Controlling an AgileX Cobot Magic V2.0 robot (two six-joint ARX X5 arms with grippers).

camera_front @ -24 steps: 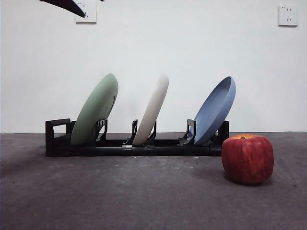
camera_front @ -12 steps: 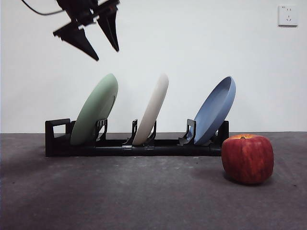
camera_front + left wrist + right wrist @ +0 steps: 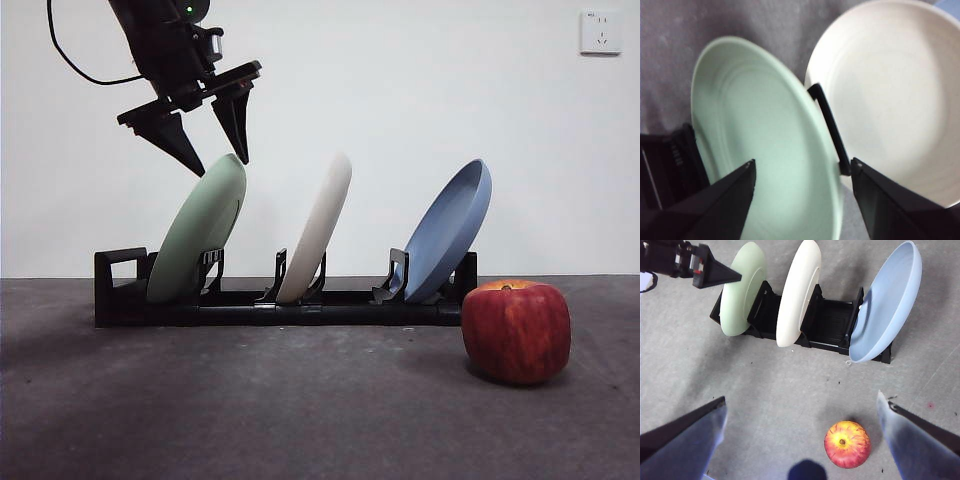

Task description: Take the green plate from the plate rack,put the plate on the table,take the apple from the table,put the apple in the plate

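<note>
Green plate [image 3: 200, 232]: pale mint, round, shallow. It stands on edge in the leftmost slot of the plate rack [image 3: 280, 305], top leaning to the right. In the left wrist view its hollow face [image 3: 760, 145] shows faint rings.

Left hand [image 3: 213, 150]: black, hanging just above the green plate's top rim. The jaws are spread apart, one tip on each side of the rim; contact with the plate cannot be told. It holds nothing. In the right wrist view it shows as a dark pointed shape [image 3: 715, 272] at the green plate's upper edge.

Plate rack: long, low, black plastic, with upright holders and a squared loop at its left end. It lies across the desk [image 3: 250, 410] towards the far side.

Cream-white plate [image 3: 318, 228]: middle slot of the rack, leaning the same way as the green one.

Blue plate [image 3: 452, 235]: rightmost slot of the rack, leaning right.

Apple [image 3: 516, 331]: deep red, blocky, with a yellow-orange patch at the stem dip. It sits on the desk near the rack's right end, on the near side, below the blue plate's lower edge.

Right hand [image 3: 800, 440]: jaws wide apart and empty, high above the desk, over the apple [image 3: 847, 444] and the rack.

Desk: flat, dark grey, mottled.

Wall socket [image 3: 600, 32]: white, far wall, upper right.
</note>
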